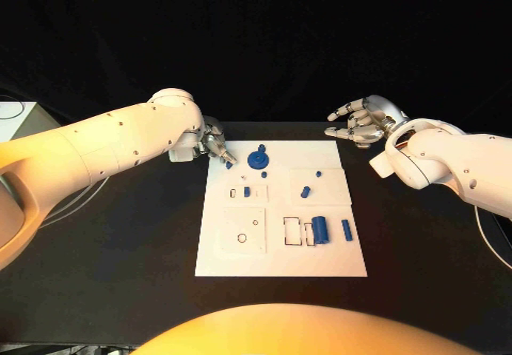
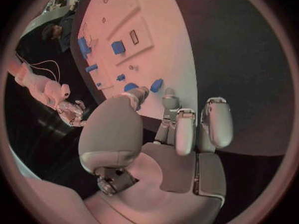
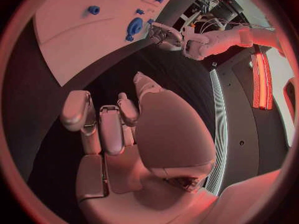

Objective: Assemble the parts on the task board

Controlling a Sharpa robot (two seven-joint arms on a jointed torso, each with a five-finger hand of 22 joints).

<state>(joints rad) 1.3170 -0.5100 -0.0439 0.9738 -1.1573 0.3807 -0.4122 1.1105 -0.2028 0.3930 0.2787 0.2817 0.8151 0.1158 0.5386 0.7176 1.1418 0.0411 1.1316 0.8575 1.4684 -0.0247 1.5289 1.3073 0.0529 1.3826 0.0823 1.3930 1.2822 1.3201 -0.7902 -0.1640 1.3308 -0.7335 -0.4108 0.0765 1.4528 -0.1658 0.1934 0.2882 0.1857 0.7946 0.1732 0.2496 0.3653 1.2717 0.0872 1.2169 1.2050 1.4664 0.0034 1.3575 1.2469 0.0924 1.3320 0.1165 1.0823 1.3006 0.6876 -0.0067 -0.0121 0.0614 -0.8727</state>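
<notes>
Parts (image 1: 319, 228) on the white board (image 1: 214, 262) look like small hard plastic bits, so you're dealing with light, stiff, probably slick stuff that'll skate if you nudge it. They lie scattered over the board in the middle of the black table (image 1: 118, 244). The round blue piece (image 1: 257, 158) near the far edge has a knob on top; I'd pinch it there or across the rim. The little cylinders near the front want a fingertip pinch across the middle.

Your left hand (image 1: 211, 146) sits at the board's far left corner, fingers loosely apart, just beside a small blue bit (image 1: 228, 165). I can't tell if a fingertip is touching anything. Your right hand (image 1: 362, 122) hangs past the far right corner, fingers curled a bit but spread, holding nothing.

The tiny bits mid-board are too small to make out.
</notes>
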